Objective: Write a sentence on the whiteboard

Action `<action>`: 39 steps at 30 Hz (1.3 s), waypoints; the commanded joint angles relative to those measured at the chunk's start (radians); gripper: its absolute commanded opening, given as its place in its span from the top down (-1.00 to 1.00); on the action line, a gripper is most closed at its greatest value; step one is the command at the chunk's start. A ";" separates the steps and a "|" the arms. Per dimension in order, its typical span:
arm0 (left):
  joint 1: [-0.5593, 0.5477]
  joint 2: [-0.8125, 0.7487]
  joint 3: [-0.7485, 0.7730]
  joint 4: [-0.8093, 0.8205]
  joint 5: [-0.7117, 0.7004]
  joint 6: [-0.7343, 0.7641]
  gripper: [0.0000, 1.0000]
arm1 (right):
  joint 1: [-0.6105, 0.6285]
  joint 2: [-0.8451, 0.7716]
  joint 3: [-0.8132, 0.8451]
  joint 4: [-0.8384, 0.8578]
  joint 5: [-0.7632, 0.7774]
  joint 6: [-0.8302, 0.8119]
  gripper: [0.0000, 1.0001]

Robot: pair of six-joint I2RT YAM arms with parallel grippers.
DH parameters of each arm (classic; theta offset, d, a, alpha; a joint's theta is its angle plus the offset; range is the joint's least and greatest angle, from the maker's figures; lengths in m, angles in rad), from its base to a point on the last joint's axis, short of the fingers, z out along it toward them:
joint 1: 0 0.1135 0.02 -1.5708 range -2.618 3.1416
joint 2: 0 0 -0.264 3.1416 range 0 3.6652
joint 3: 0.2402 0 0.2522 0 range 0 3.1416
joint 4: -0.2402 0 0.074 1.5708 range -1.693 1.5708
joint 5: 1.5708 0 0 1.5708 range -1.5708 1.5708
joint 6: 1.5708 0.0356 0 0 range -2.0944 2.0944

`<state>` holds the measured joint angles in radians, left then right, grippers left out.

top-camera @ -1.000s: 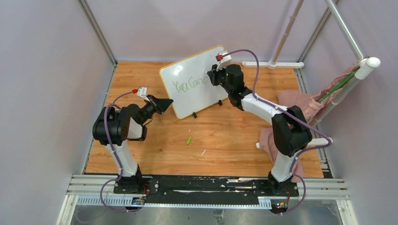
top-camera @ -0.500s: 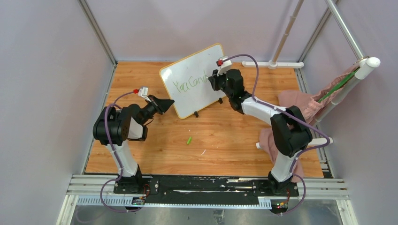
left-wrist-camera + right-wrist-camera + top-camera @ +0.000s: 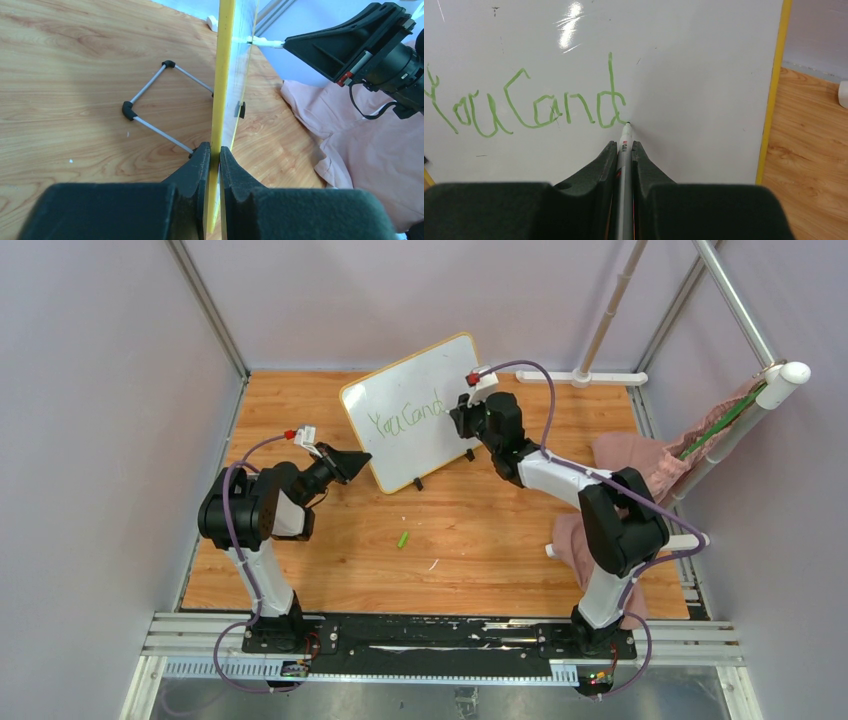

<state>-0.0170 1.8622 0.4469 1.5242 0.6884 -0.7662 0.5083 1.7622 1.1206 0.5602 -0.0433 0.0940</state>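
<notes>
Green sentence (image 3: 535, 114) meets the marker (image 3: 623, 170) clamped in right gripper (image 3: 624, 146), its tip seen from above; left gripper (image 3: 211, 150) pinches whiteboard (image 3: 220, 90).

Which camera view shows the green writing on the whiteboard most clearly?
The right wrist view. There the green writing is large on the whiteboard and reads roughly "You Cand", with the marker tip at the last letter. The top external view shows it small. The left wrist view sees the board edge-on, so no writing shows.

Left tool (image 3: 361, 457) at whiteboard (image 3: 402, 456) edge; right tool (image 3: 456, 416) at sentence (image 3: 404, 420).
</notes>
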 commanded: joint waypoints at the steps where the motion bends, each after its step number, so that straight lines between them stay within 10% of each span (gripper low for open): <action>1: -0.001 0.024 0.001 0.026 -0.012 0.018 1.00 | -0.023 -0.036 -0.006 0.019 0.013 0.011 1.00; 39: -0.001 0.025 0.001 0.025 -0.012 0.018 1.00 | -0.023 0.009 0.087 -0.008 -0.020 0.025 1.00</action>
<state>-0.0166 1.8622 0.4469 1.5246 0.6888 -0.7662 0.4988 1.7599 1.1801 0.5526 -0.0525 0.1135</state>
